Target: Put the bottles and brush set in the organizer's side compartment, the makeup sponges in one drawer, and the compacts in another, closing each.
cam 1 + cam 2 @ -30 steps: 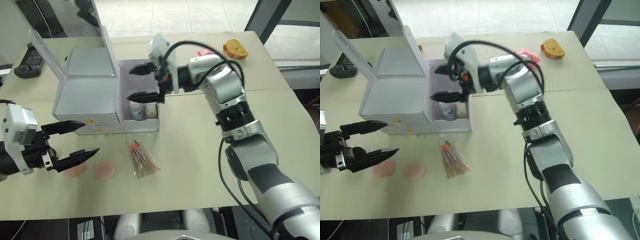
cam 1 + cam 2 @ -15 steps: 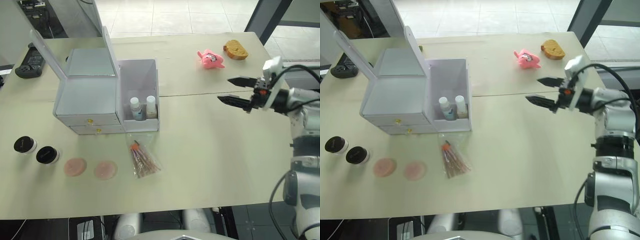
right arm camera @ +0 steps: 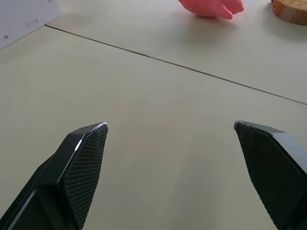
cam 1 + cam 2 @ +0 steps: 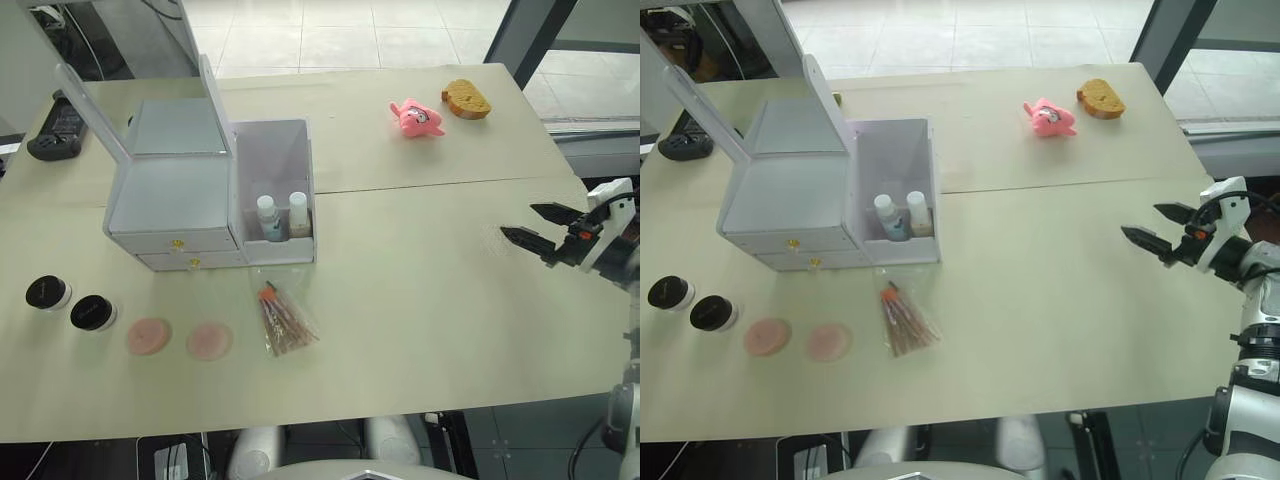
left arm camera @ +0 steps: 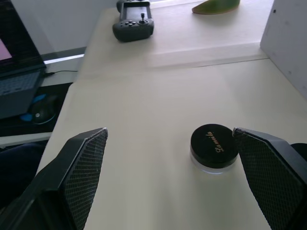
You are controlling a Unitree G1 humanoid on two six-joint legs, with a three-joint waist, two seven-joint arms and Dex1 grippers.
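**A:** Both bottles (image 4: 280, 215) already stand in the organizer's (image 4: 175, 190) side compartment, so I judge the brush set (image 4: 284, 322) comes next. It lies in its clear wrapper on the table (image 4: 420, 300), just near of that compartment.

**B:** And the arms?

**A:** The right gripper (image 4: 541, 226) hangs over the right edge of the table, fingers spread and empty, well apart from everything. The left gripper (image 5: 172, 158), seen from its own wrist, is also spread wide and empty, low over the table beside a black-lidded compact (image 5: 213, 148).

**B:** How would you take the brushes?

**A:** Pinch across the bundle near its middle, not the loose wrapper, lift it, tip it upright, and drop it in beside the bottles without knocking them.

**B:** Anything in the way?

**A:** The raised lid (image 4: 215, 100) stands along the compartment's left side, so come in from the right or near side. The two pink sponges (image 4: 178, 338) lie left of the brushes and the two compacts (image 4: 70, 302) further left. The pink toy (image 4: 417, 117) and the bread slice (image 4: 466, 99) sit far right, harmless.
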